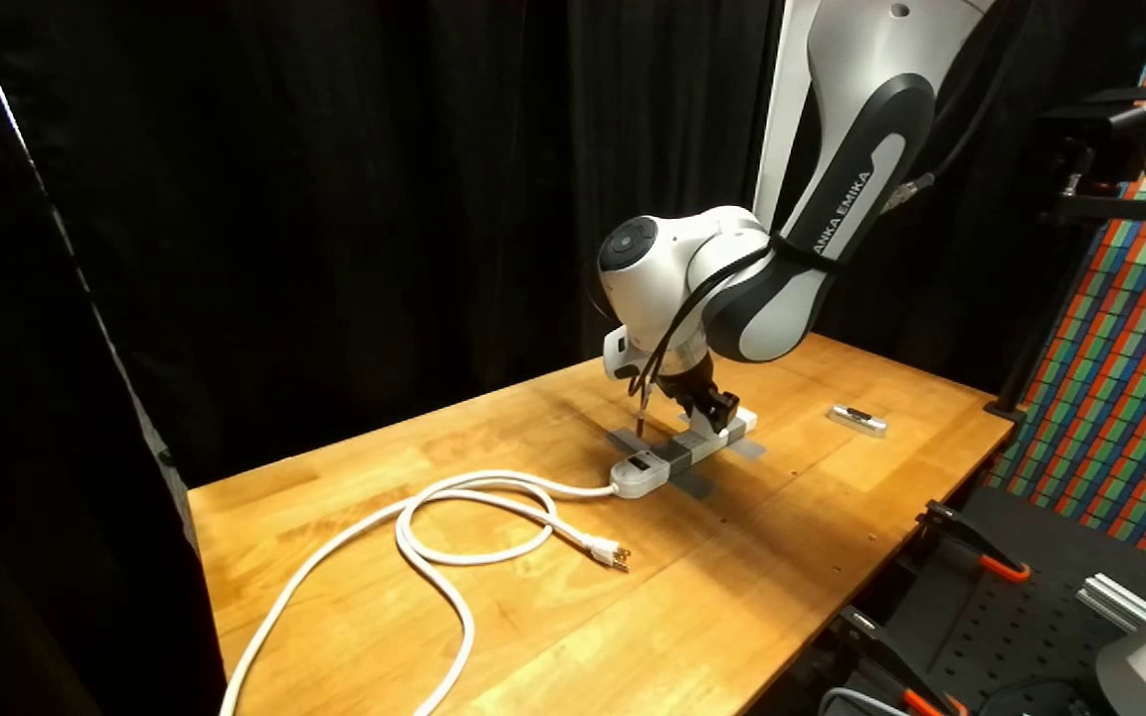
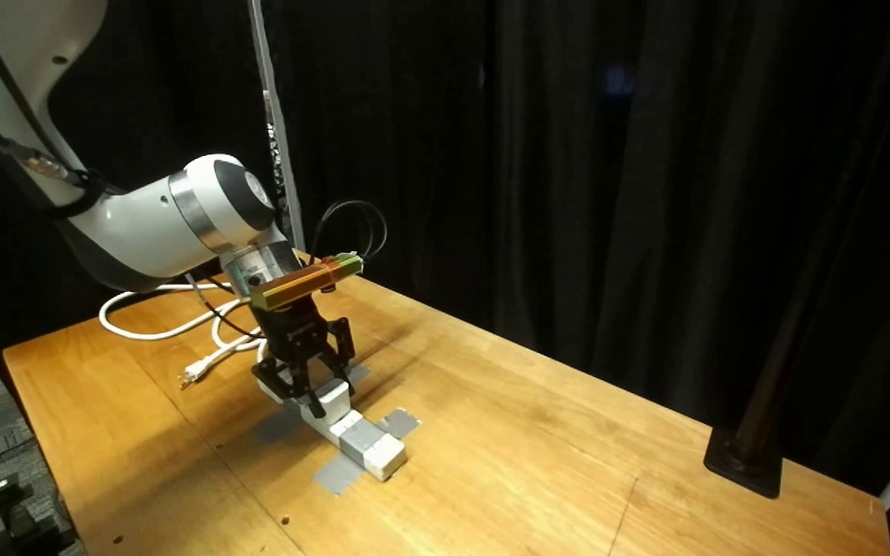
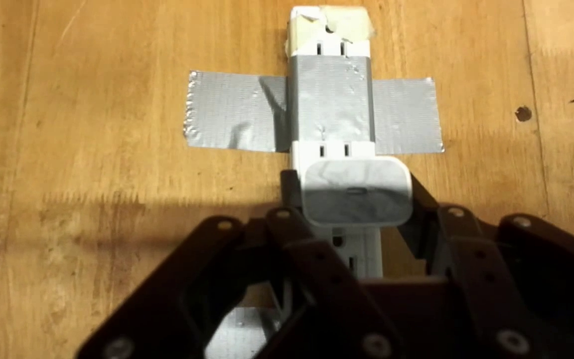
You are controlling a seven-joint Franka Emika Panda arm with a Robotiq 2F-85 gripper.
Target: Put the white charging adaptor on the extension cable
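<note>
White charging adaptor [image 3: 357,192], one: over the power strip [image 3: 334,149], between its ends; seated or not, I cannot tell. Claw [image 2: 334,399], one: grasping the adaptor, a finger at either side. Across the strip, two bands of grey tape [image 3: 332,99]; from its end runs one looping white cord [image 1: 478,560], its single plug [image 1: 605,548] lying near the strip. Under the strip, a wooden table [image 1: 573,636]; well apart from the strip, one small dark-topped object [image 1: 859,420] and two orange-tipped clamps [image 1: 974,540]. Behind it, black curtains [image 1: 354,219].
</note>
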